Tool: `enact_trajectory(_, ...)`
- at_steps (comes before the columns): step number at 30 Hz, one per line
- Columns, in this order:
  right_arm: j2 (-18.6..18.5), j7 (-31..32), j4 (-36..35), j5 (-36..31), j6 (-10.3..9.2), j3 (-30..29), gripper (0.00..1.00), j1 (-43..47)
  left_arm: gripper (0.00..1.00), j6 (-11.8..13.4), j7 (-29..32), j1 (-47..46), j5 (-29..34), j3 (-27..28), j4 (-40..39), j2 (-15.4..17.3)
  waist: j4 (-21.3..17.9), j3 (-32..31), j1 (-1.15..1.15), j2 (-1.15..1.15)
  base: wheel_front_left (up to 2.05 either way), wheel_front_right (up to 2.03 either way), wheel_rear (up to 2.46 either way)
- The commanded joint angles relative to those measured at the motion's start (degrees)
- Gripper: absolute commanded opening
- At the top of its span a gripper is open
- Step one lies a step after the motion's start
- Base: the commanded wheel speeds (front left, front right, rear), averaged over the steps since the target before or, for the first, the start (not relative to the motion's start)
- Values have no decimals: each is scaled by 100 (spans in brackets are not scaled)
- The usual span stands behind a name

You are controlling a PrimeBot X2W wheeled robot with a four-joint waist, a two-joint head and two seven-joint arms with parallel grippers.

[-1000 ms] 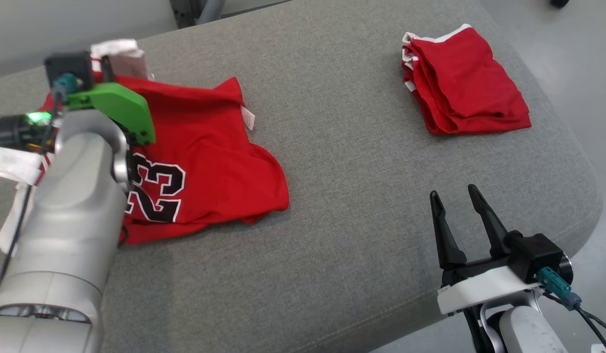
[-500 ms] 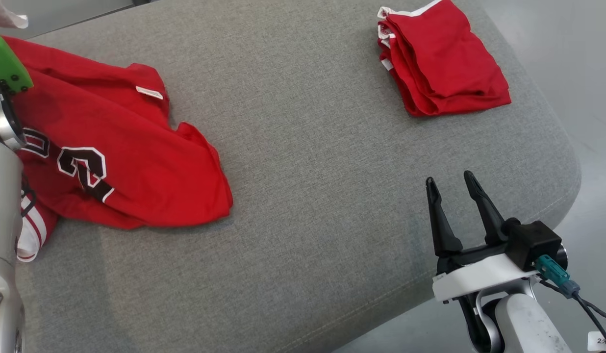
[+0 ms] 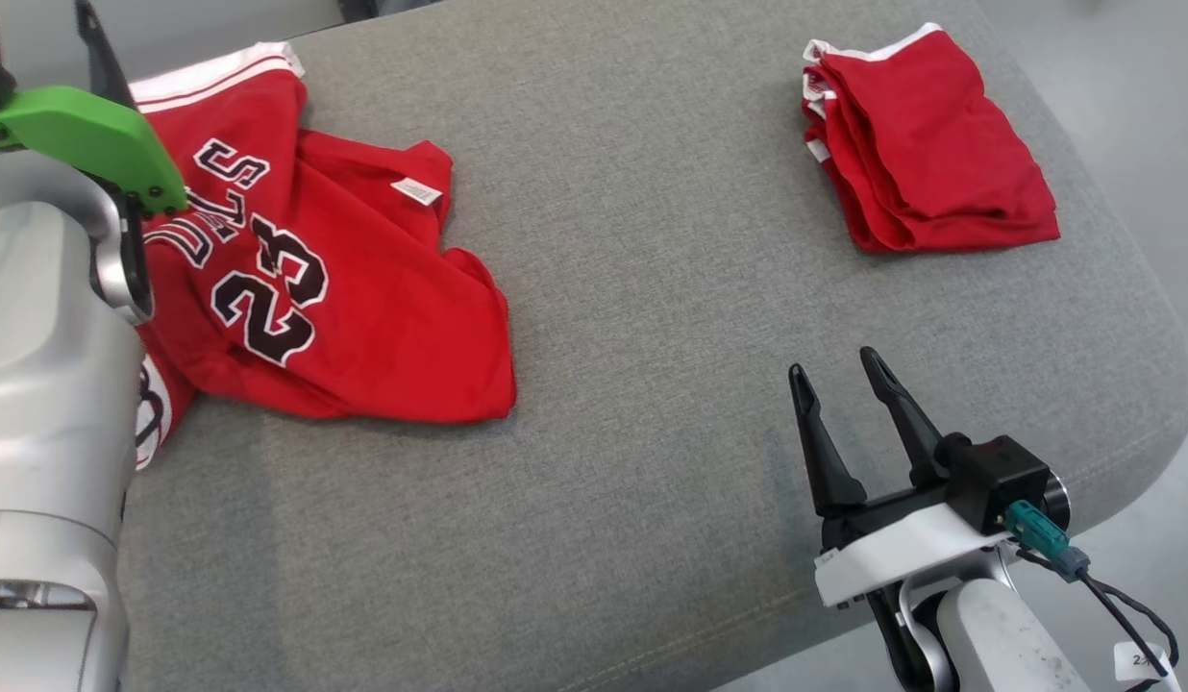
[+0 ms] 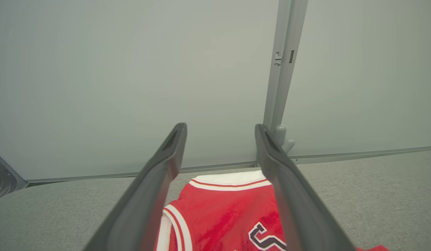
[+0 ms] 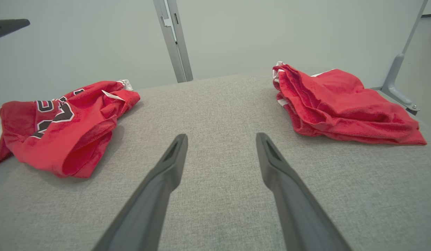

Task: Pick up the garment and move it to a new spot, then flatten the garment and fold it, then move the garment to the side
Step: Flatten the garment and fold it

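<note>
The garment (image 3: pixel 344 288) is a red jersey with white trim and a black "23". It lies crumpled at the left of the grey padded table (image 3: pixel 652 317), partly behind my left forearm. My left gripper (image 3: pixel 35 24) is above its far white-trimmed edge, open and holding nothing. The left wrist view shows the garment (image 4: pixel 222 212) below the spread left gripper (image 4: pixel 219 128), apart from the fingers. My right gripper (image 3: pixel 832 363) hovers open near the front right. In the right wrist view the right gripper (image 5: pixel 221 136) is empty over bare fabric, with the garment (image 5: pixel 65 125) far to its left.
A second red garment (image 3: pixel 930 144) lies folded at the back right, also seen as a folded red garment (image 5: pixel 341 104) in the right wrist view. The table's rounded right edge (image 3: pixel 1161 384) drops to a pale floor. A grey wall with a metal post (image 4: pixel 283 69) stands behind.
My left gripper has opened and let go of the garment, which now lies on the table with its lettering showing. The head camera has shifted. The right gripper stayed open.
</note>
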Motion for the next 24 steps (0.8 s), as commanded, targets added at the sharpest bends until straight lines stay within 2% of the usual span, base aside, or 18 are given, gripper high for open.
enact_trajectory(1, -12, -20, 38, -41, -5, 3, 100, 53, 100, -56, -22, 261, -44, 45, -225, -39, 348, -307, 0, 0, 0, 0, 0)
enact_trajectory(7, -12, -20, 109, -93, -5, -57, 100, 211, 100, -176, -19, 1139, -80, 161, -997, -207, 666, -597, 0, 0, 0, 0, 0)
enact_trajectory(11, -12, -20, 133, -115, -5, -132, 100, 347, 100, -222, -19, 2048, -158, 224, -1533, -405, 874, -789, 0, 0, 0, 0, 0)
enact_trajectory(15, -12, -20, 117, -138, -5, -189, 100, 457, 100, -247, -21, 2895, -228, 140, -1747, -664, 999, -890, 0, 0, 0, 0, 0)
enact_trajectory(20, -13, -20, 102, -179, -5, -189, 100, 497, 100, -161, 96, 3532, -312, 1, -1669, -876, 1000, -896, 0, 0, 0, 0, 0)
enact_trajectory(24, -13, -20, 106, -220, -5, -162, 100, 491, 100, 134, 159, 3655, -360, 79, -1426, -894, 896, -862, 0, 0, 0, 0, 0)
